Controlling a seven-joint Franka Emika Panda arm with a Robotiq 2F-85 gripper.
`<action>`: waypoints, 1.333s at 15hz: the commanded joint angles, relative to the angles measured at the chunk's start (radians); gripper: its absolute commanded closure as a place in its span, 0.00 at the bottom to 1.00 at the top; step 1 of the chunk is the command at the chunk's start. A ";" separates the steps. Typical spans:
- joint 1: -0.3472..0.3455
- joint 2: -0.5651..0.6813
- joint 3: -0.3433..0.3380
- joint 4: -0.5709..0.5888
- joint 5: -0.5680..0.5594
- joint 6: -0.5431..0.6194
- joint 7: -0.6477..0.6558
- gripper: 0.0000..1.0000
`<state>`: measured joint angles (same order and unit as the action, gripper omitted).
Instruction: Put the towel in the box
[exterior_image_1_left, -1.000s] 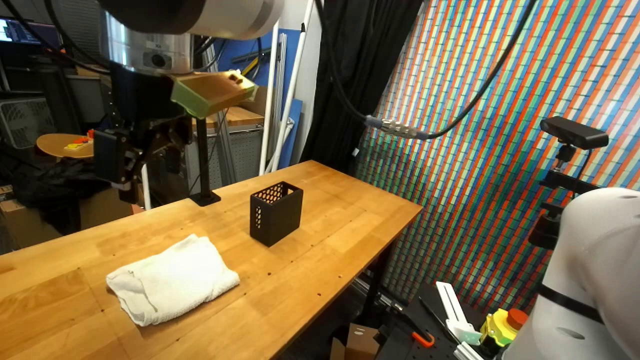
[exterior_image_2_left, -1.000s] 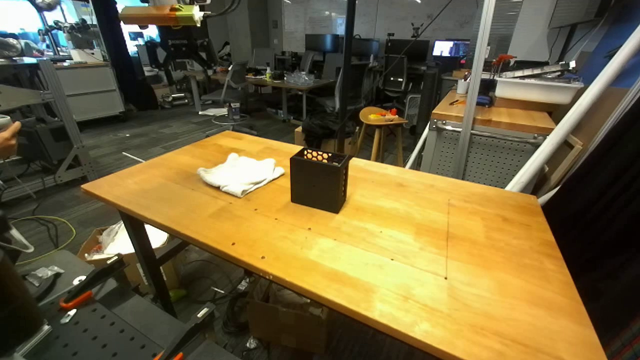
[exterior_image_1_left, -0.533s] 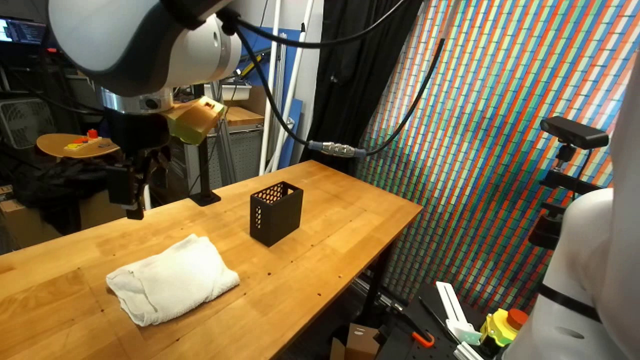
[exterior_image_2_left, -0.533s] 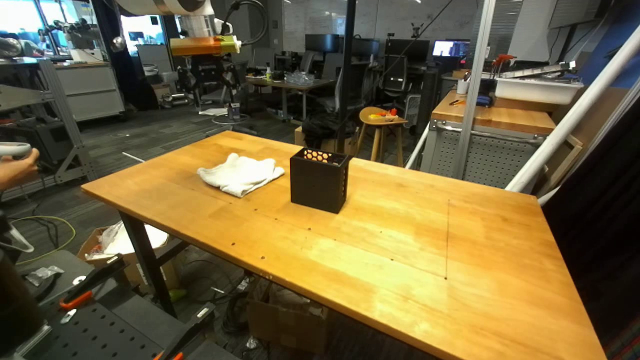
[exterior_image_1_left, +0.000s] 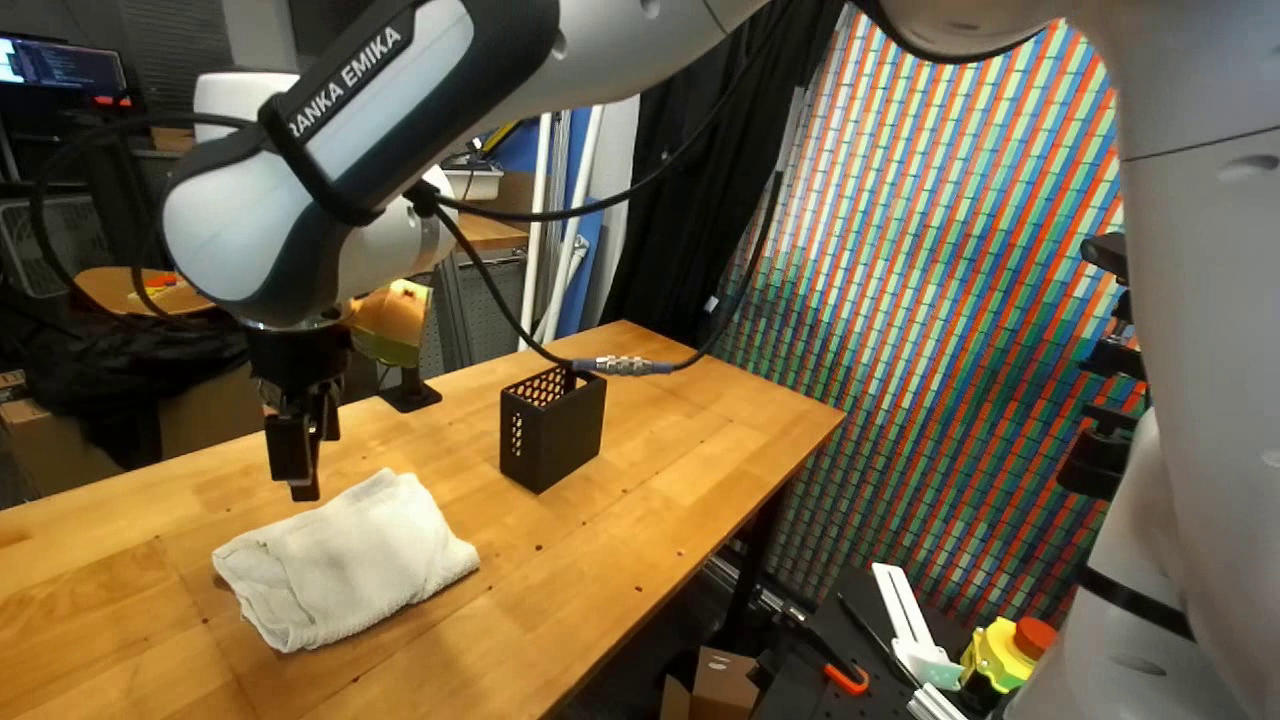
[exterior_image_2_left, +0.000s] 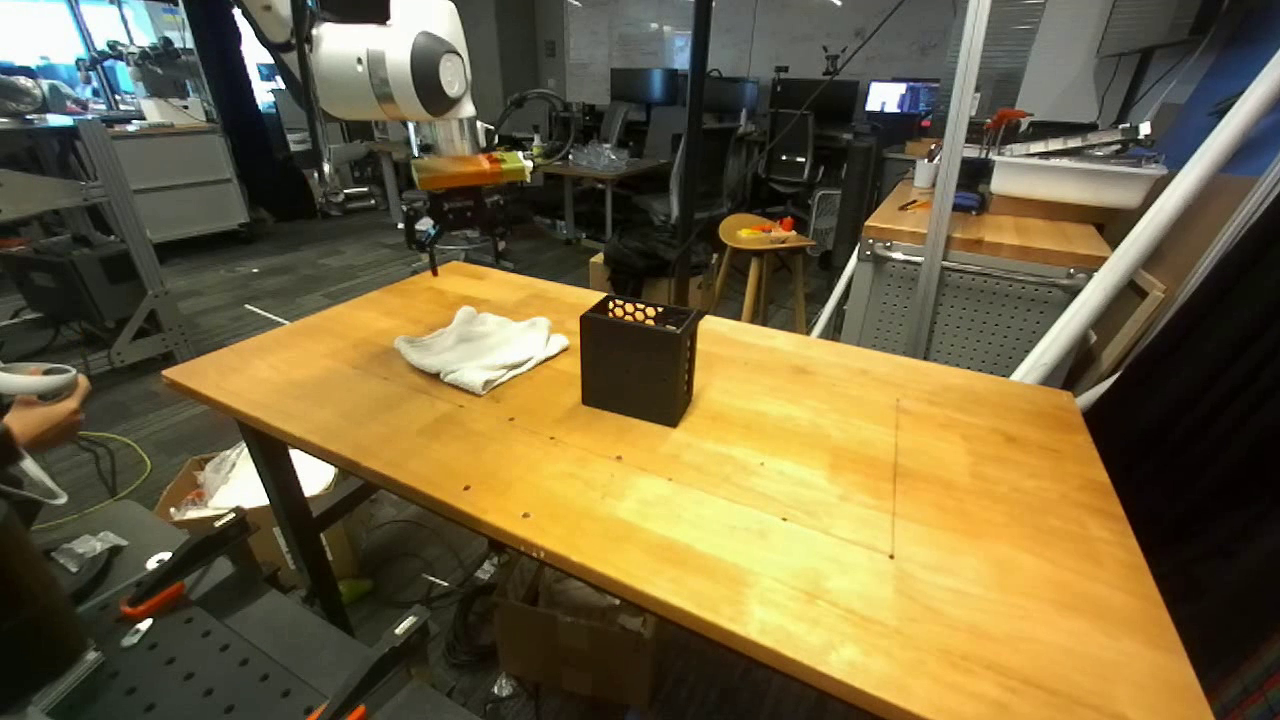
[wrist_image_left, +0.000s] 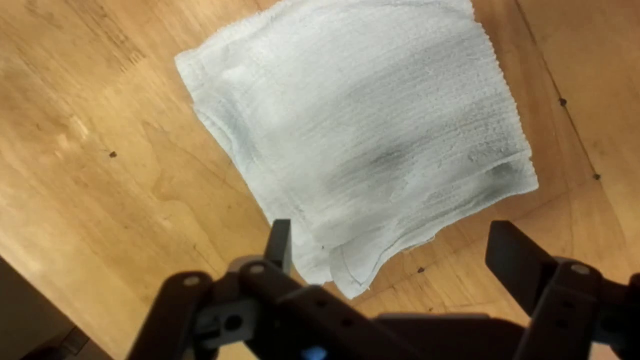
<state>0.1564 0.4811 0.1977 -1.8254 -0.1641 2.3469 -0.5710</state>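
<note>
The white folded towel lies flat on the wooden table in both exterior views (exterior_image_1_left: 350, 565) (exterior_image_2_left: 482, 350), and it fills the upper middle of the wrist view (wrist_image_left: 370, 120). The black open-topped box (exterior_image_1_left: 553, 435) stands upright beside the towel, with honeycomb holes in its walls; it also shows in an exterior view (exterior_image_2_left: 635, 368) and is out of the wrist view. My gripper (exterior_image_1_left: 314, 470) points down, above and just beyond the towel's far edge. In the wrist view the gripper's fingers (wrist_image_left: 390, 224) are wide apart with nothing between them; a towel corner shows beneath.
The wooden table (exterior_image_2_left: 800, 470) carries both things. A black post base (exterior_image_1_left: 410, 397) stands at the table's far edge. My arm's cable connector (exterior_image_1_left: 622, 366) hangs in line with the box's top. A person's hand (exterior_image_2_left: 50, 415) holds a controller at the side.
My arm has swung in over the table and lowered, bringing the gripper down close to the towel. The towel and box have not moved.
</note>
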 joint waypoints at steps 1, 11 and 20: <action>-0.035 0.101 0.003 0.063 -0.022 0.024 -0.089 0.00; -0.075 0.276 -0.017 0.090 -0.064 0.021 -0.181 0.00; -0.078 0.234 0.005 0.013 -0.035 0.014 -0.147 0.64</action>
<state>0.0897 0.7374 0.1849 -1.7773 -0.2208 2.3639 -0.7275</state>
